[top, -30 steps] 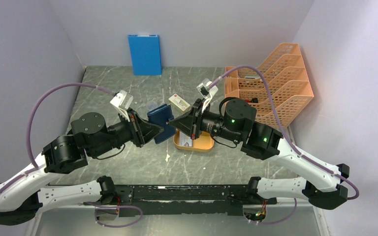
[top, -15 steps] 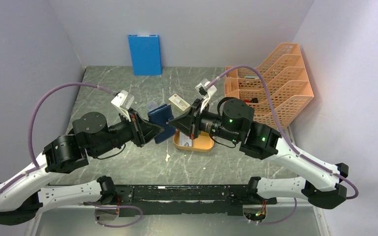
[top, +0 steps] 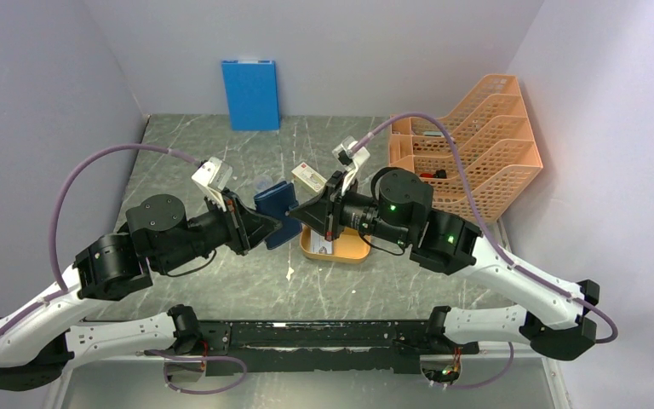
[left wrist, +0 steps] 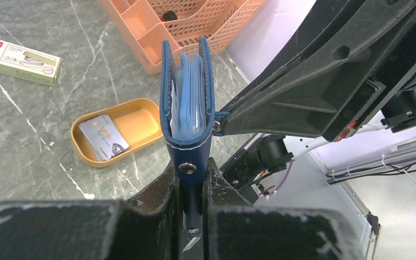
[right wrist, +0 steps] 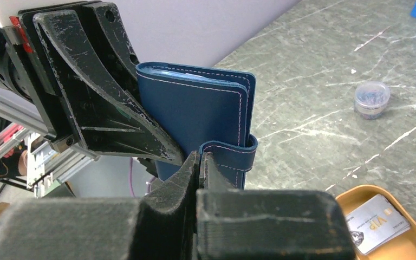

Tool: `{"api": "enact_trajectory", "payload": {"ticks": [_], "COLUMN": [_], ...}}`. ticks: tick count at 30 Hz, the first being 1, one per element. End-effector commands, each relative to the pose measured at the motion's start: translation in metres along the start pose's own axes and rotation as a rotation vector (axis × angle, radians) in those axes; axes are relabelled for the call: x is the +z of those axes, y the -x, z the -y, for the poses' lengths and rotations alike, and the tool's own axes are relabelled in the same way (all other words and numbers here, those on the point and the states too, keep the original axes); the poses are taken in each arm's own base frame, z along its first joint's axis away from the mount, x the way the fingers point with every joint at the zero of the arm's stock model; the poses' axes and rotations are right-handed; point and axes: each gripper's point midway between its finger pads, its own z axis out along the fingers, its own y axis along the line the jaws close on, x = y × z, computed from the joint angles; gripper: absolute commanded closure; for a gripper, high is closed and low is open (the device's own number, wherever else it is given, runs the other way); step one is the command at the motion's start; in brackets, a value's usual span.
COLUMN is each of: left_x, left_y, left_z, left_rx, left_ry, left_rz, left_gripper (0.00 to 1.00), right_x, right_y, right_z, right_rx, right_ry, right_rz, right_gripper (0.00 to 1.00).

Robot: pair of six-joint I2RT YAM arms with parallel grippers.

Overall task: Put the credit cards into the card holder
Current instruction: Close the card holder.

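The left gripper (left wrist: 193, 176) clamps narrowly on the lower edge of the navy card holder (left wrist: 187, 97) and holds it upright above the table (top: 221, 149) — covers slightly parted, pale blue sleeves showing inside. From the opposite side the right gripper (right wrist: 200, 160), its jaws pressed fully together, meets the holder at the snap tab (right wrist: 233, 154). The tips touch the strap, but whether they pinch it cannot be told. Seen from overhead, the two arms face each other nose to nose at mid-table with the holder between them. On the table beneath the right gripper, one pale credit card (left wrist: 103, 143) marked "VIP" lies flat in an orange oval tray (left wrist: 143, 122) — apart from the holder. A cream box (left wrist: 20, 61) with a red mark lies on the marble-patterned surface behind the tray. A small clear pot (right wrist: 372, 99) of clips stands beyond the holder. A bright blue folder (top: 250, 94) leans against the back wall, and an orange mesh file rack (top: 477, 145) fills the far right corner.
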Motion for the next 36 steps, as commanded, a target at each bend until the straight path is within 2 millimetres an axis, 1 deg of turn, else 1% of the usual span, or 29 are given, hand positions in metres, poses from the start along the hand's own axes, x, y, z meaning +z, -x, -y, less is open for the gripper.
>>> {"api": "enact_trajectory", "payload": {"ticks": [1,9,20,36], "left_x": [-0.006,-0.007,-0.003,0.002], "left_y": [0.022,0.022,0.021,0.021], "left_z": [0.026,0.025,0.031,0.041], "left_rx": [-0.016,-0.021,-0.026,-0.035], "left_ry": [-0.111,-0.113,-0.134,-0.173], "left_rz": [0.068,0.071,0.062,0.047], "left_gripper": [0.95,0.95,0.95,0.95], "right_x": [0.004,0.006,0.012,0.017], "right_y": [-0.008,-0.010,-0.013,-0.018], "right_z": [0.004,0.005,0.002,0.009], "right_rx": [-0.018,-0.022,-0.018,-0.026], "right_ry": [-0.019,-0.020,-0.009,-0.053], "right_rz": [-0.042,-0.052,-0.070,-0.094], "right_gripper": [1.00,1.00,1.00,1.00]}}
